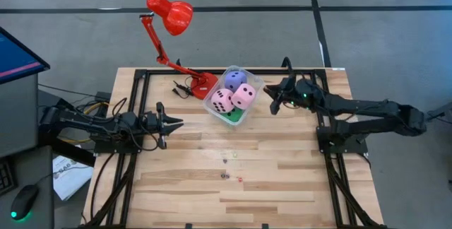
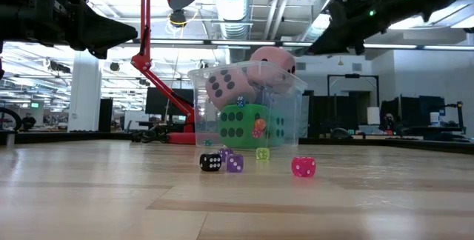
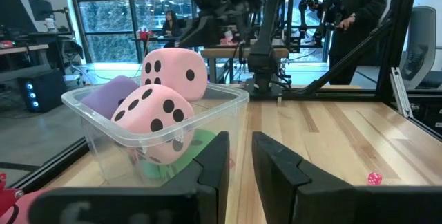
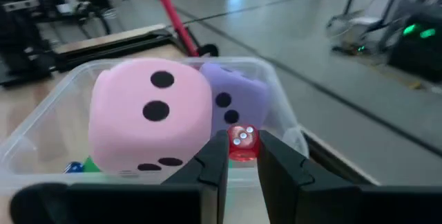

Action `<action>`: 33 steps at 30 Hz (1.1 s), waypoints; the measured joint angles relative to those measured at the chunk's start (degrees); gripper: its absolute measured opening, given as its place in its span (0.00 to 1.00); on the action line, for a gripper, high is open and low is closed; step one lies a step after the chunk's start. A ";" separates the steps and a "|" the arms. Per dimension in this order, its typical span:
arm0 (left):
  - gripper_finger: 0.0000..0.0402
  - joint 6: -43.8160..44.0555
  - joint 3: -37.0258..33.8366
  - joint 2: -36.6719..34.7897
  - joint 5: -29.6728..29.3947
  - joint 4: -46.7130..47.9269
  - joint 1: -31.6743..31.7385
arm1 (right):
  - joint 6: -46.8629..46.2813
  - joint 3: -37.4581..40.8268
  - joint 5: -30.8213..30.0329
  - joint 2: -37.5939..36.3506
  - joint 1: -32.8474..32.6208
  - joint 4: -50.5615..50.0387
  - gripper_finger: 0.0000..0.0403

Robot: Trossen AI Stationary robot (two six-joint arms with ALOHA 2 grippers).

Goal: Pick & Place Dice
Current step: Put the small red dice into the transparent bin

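Now right pincer [image 4: 242, 156] pinches tiny red die [image 4: 242, 143] beside tub [image 4: 41, 141]; left pincer [image 3: 239, 162] slightly spread, w/ nothing held.

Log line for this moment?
right tool: holds small red die beside tub | left tool: idle, empty | loose dice: on table

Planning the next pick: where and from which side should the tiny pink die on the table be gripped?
Likely grip the tiny pink die across two opposite side faces, from straight above: it lies flat on the table, apart from the other small dice, sides free.
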State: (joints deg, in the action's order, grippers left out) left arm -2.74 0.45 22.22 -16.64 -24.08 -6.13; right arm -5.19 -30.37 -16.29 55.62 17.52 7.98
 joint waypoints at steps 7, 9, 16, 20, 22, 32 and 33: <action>0.13 0.02 0.00 0.02 -0.02 0.00 0.00 | -0.92 0.00 13.51 5.33 8.92 2.00 0.15; 0.13 -0.01 0.00 0.02 0.00 0.00 0.00 | -0.90 -0.37 13.75 7.30 10.58 2.07 0.15; 0.13 0.01 0.00 0.02 0.00 0.00 0.00 | 0.46 -5.66 17.80 14.37 13.84 0.94 0.15; 0.13 0.00 0.00 0.02 -0.01 0.00 0.00 | 0.48 -9.86 17.79 17.69 14.27 -3.32 0.15; 0.13 0.00 0.00 0.02 -0.01 0.00 0.00 | 0.50 -11.60 17.81 18.88 14.25 -5.44 0.17; 0.13 -0.01 0.00 0.02 -0.02 -0.02 0.00 | 0.72 -15.12 17.79 20.04 14.16 -9.62 0.31; 0.13 -0.01 0.00 0.00 -0.01 -0.02 0.00 | 0.72 -15.12 17.79 19.63 14.16 -9.58 0.32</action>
State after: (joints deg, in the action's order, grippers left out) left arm -2.74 0.45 22.22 -16.66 -24.10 -6.13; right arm -4.47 -45.50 1.50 75.25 31.68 -1.60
